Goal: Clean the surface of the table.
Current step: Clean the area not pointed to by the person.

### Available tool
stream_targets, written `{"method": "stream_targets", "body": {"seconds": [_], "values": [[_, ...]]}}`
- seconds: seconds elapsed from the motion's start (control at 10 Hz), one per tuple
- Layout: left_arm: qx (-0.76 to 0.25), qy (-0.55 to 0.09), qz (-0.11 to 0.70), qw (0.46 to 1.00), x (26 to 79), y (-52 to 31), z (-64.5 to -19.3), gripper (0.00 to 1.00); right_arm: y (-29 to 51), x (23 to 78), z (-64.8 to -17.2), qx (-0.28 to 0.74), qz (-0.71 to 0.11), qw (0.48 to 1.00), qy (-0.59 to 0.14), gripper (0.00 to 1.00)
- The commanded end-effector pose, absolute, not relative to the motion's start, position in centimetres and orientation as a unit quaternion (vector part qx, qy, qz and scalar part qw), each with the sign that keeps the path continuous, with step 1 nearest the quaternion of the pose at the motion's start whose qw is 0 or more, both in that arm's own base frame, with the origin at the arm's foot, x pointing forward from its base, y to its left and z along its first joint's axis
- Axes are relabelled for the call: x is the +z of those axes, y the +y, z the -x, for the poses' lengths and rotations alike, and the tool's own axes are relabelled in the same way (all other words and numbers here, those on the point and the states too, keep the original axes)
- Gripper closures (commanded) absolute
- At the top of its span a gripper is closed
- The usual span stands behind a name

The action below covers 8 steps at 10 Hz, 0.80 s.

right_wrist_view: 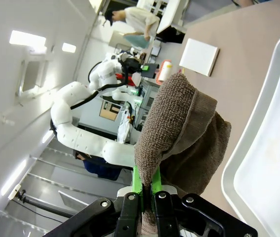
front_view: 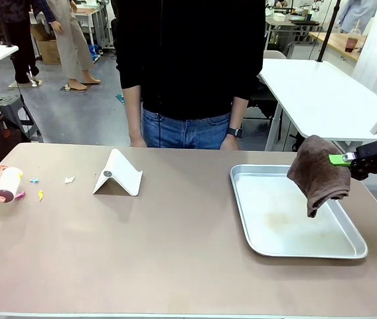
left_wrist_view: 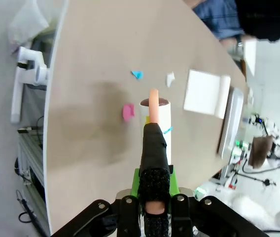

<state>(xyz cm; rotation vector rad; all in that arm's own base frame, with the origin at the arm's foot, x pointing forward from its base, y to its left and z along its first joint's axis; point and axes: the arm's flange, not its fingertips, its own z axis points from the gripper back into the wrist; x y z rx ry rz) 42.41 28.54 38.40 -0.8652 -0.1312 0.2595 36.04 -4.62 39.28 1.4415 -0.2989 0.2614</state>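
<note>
Table: the taupe-brown table (front_view: 175,252) spanned the whole front view, with a person (front_view: 188,66) standing at its far edge.
Litter: small coloured paper scraps (front_view: 69,179) lay near the table's left end, close to the lint roller (front_view: 6,184); a white folded stand (front_view: 117,174) stood just right of them.
How the table would handle: a stiff, smooth, matte top that looked fixed and heavy. It was not a thing to grasp, and I judged it best worked through a tool pressed flat on it. The light scraps would likely slide on it rather than cling.
Left fingers: the left gripper (left_wrist_view: 153,138) had its fingers together, apparently clamped on the roller's pink handle.
Table relative to left fingers: the top lay beyond the fingertips with the roll between them and it. Whether the roll touched the surface could not be told.
Right fingers: the right gripper (front_view: 341,159) was clamped on a brown towel (front_view: 318,174), which hung limp.
Table relative to right fingers: those fingers were at the table's right end, above a metal tray (front_view: 236,199), well clear of the bare top.
</note>
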Motion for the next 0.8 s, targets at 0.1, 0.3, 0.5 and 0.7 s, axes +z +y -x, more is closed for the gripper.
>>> {"method": "stream_targets", "body": {"seconds": [0.1,0.3,0.5,0.7], "values": [[0.185,-0.093,0.406,0.89,37.6,28.3,-44.3,0.78,-4.5,39.6,-35.9,0.119,-0.657,0.731,-0.141,0.92],[0.197,-0.078,0.404,0.89,36.5,28.7,-45.0,0.78,-4.5,39.6,-35.9,0.119,-0.657,0.731,-0.141,0.92],[0.193,-0.072,0.4,0.893,36.3,28.8,-44.9,0.78,-4.5,39.6,-35.9,0.119,-0.657,0.731,-0.141,0.92],[0.188,-0.068,0.399,0.895,36.3,29.2,-44.6,0.78,-4.5,39.6,-35.9,0.119,-0.657,0.731,-0.141,0.92]]}}
